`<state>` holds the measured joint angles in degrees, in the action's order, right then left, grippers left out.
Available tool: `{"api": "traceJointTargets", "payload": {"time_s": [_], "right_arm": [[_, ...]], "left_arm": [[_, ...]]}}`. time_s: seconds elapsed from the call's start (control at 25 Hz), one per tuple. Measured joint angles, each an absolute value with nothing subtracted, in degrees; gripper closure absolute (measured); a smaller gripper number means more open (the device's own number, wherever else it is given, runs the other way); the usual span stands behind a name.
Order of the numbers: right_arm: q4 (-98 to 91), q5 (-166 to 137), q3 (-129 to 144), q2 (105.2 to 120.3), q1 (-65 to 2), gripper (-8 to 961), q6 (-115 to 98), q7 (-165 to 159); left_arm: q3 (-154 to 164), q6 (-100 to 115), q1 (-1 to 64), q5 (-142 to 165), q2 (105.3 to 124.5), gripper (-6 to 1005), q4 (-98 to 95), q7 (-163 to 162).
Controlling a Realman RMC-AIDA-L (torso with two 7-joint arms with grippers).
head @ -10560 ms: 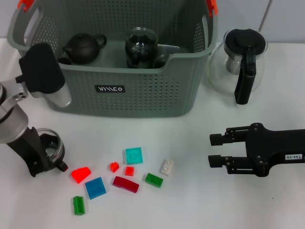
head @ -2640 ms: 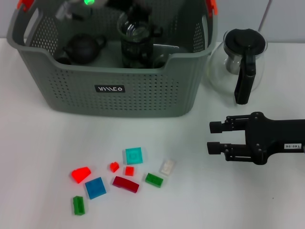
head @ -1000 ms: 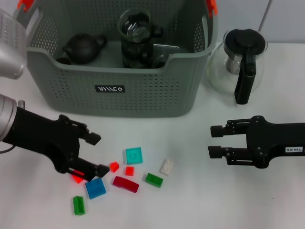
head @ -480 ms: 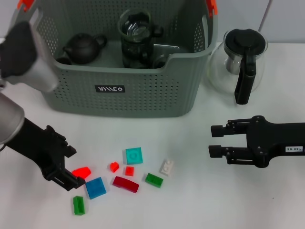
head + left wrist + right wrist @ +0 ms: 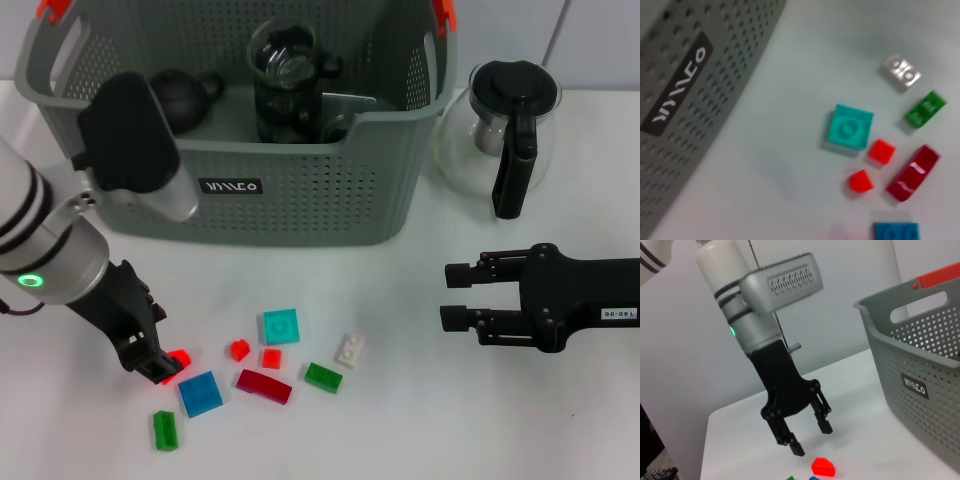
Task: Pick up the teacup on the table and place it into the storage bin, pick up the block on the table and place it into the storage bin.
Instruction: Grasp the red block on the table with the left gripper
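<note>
The grey storage bin (image 5: 300, 190) stands at the back of the table. A glass teacup (image 5: 290, 62) sits inside it, on top of another glass vessel. An orange-red block (image 5: 181, 357) lies on the table, also seen as the orange-red block (image 5: 823, 466) in the right wrist view. My left gripper (image 5: 160, 355) hangs just over its left side. In the right wrist view the left gripper (image 5: 811, 437) is open, its fingers apart, with the block below the tips. My right gripper (image 5: 452, 295) rests open at the right, holding nothing.
Loose blocks lie in front of the bin: teal (image 5: 281, 326), blue (image 5: 200, 393), dark red (image 5: 264, 385), green (image 5: 323, 376), white (image 5: 349, 349), another green (image 5: 165, 430). A black teapot (image 5: 185, 85) is in the bin. A glass teapot (image 5: 505, 130) stands right of it.
The teacup went from my left gripper into the bin. The left arm then came back down and, in the last half second, shifted right onto the orange-red block. The right arm stayed put.
</note>
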<state>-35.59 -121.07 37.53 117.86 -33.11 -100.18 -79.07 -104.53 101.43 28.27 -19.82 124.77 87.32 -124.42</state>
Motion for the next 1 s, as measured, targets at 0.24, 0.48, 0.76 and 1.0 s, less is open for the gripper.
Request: {"api": "traceJointTargets", "payload": {"time_s": [0.24,0.48,0.76,1.0], "right_arm": [[-35.5,-121.1,37.5,117.91,-33.1,360,-100.2,-79.0],[-35.5,-121.1,37.5,117.95,-33.1,360,-100.1,-78.9],[-35.5,-121.1,37.5,117.95,-33.2,360,-100.1,-78.9],[-35.5,-121.1,37.5,117.95,-33.2,360,-100.0,-78.9]], "left_arm": [[-97.8,96.6,28.0,-17.2,124.75,372,85.1,-127.3],[-94.6,93.9,28.0,-16.2,124.66,411,82.6,-128.8],[-92.5,91.6,28.1,-14.3,124.65,432,81.1,-130.3],[-92.4,91.1,28.4,-14.1,124.65,451,80.0,-130.5]]}}
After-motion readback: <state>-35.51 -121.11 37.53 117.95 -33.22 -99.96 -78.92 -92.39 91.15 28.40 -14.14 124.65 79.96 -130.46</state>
